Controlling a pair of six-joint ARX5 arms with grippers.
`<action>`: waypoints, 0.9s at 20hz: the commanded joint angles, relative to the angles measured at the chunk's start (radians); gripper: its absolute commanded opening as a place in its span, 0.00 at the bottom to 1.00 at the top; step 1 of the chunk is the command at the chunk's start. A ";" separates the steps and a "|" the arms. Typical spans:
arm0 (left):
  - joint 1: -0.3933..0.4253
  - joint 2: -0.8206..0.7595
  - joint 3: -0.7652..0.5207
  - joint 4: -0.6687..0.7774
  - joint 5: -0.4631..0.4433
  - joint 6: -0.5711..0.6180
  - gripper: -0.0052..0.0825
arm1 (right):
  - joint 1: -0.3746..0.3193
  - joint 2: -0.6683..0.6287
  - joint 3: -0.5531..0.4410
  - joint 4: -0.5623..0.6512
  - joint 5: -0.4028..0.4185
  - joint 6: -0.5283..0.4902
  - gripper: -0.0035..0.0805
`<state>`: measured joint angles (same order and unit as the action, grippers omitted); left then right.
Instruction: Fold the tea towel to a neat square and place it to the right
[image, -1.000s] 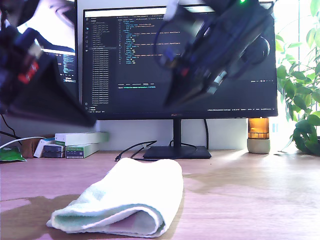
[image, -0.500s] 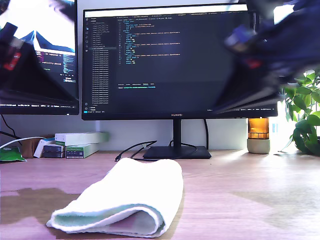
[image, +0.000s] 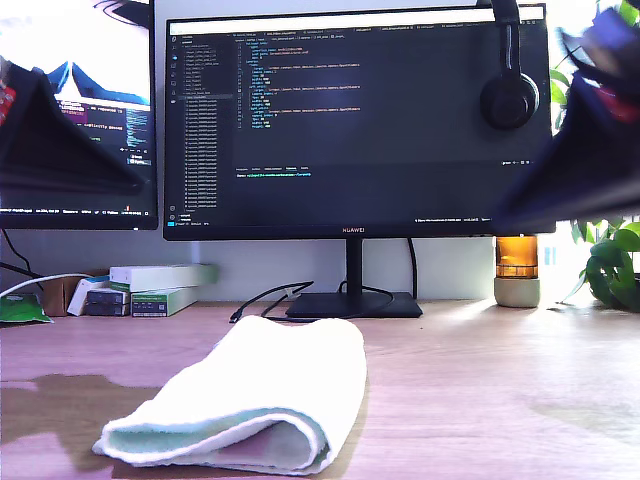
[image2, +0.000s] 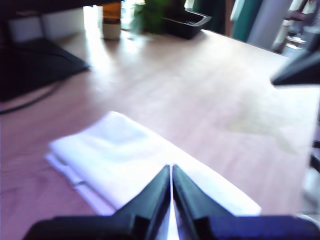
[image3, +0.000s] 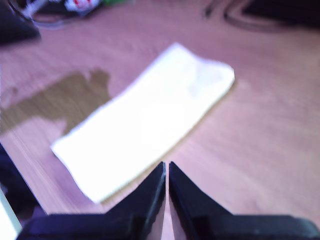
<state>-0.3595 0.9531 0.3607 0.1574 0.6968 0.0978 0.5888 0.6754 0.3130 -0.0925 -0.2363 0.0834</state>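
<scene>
The tea towel lies folded into a thick oblong on the wooden table, white with a mint edge and a pinkish inner fold. It shows as a long white strip in the first wrist view and the second wrist view. My first gripper is shut on nothing, high above the towel, a dark blurred wedge at the exterior view's left. My second gripper is also shut and empty, raised at the exterior view's right. Neither touches the towel.
Behind the towel stand a large monitor on its base with a loose cable, and a second monitor. Small boxes sit at the exterior view's back left, an amber lamp and a plant at its back right.
Both arms have swung outward and up, one toward the exterior view's left edge, the other from the middle to its right edge. The towel has not moved.
</scene>
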 joint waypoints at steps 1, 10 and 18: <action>-0.032 0.037 -0.029 0.000 0.010 0.010 0.03 | 0.019 0.009 -0.008 0.024 -0.001 -0.008 0.03; -0.115 0.338 -0.029 0.184 0.005 0.034 0.03 | 0.203 0.090 -0.008 0.065 0.072 -0.692 0.31; -0.128 0.497 -0.029 0.301 0.004 -0.016 0.03 | 0.252 0.332 -0.008 0.122 0.097 -1.313 0.37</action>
<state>-0.4839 1.4334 0.3534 0.4492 0.6987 0.0849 0.8349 0.9897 0.3130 0.0101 -0.1417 -1.2045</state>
